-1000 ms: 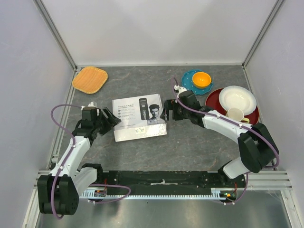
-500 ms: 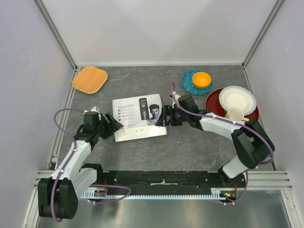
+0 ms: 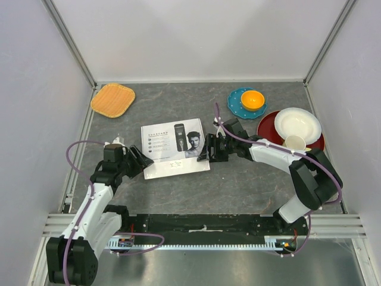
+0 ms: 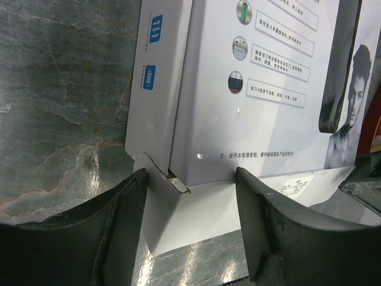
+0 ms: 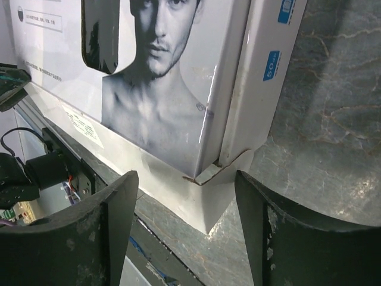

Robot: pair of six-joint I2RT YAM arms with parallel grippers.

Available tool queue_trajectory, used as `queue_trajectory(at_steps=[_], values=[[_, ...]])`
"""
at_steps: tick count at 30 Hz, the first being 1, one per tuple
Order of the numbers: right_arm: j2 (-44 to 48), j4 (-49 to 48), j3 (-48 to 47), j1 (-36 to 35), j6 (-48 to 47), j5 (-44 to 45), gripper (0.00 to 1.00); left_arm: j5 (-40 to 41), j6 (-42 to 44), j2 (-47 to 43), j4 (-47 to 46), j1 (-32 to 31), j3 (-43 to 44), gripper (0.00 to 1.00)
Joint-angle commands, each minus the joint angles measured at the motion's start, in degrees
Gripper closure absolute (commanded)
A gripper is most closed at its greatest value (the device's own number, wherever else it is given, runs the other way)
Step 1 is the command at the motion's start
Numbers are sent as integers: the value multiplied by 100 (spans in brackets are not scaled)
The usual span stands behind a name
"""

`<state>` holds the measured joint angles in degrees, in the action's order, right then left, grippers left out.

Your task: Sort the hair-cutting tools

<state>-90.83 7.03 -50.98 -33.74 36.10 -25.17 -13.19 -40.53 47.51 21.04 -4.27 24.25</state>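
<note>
A closed white box [image 3: 175, 149] printed with a man's portrait and a clipper picture lies mid-table. The clipper, guards, brush and cable are out of view. My left gripper [image 3: 140, 159] is open at the box's near left corner [image 4: 158, 173], its fingers [image 4: 119, 232] straddling that corner. My right gripper [image 3: 208, 150] is open at the box's near right corner [image 5: 217, 170], fingers [image 5: 268, 232] either side of it. Neither holds anything. The box's base sticks out past its lid at both corners.
An orange woven mat [image 3: 113, 99] lies at the back left. A teal plate with an orange bowl [image 3: 252, 100] and a red plate [image 3: 271, 123] bearing a white dish [image 3: 297, 124] and a cup [image 3: 294, 143] stand at the right.
Both grippers have moved in toward the box's near corners, the left from the left and the right from the right. The box has shifted only slightly.
</note>
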Motion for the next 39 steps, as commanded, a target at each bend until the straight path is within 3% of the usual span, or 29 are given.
queue_trajectory(at_steps=[1,13,39], values=[[232,343,-289,-107,126,-76,30,-368,-165,-303,286,-74,247,35],[258,493,-334,-116,161,-181,39,-430,-69,-575,551,-82,387,47],[294,633,-263,-142,-120,232,38,9,-25,-409,902,-82,528,41]])
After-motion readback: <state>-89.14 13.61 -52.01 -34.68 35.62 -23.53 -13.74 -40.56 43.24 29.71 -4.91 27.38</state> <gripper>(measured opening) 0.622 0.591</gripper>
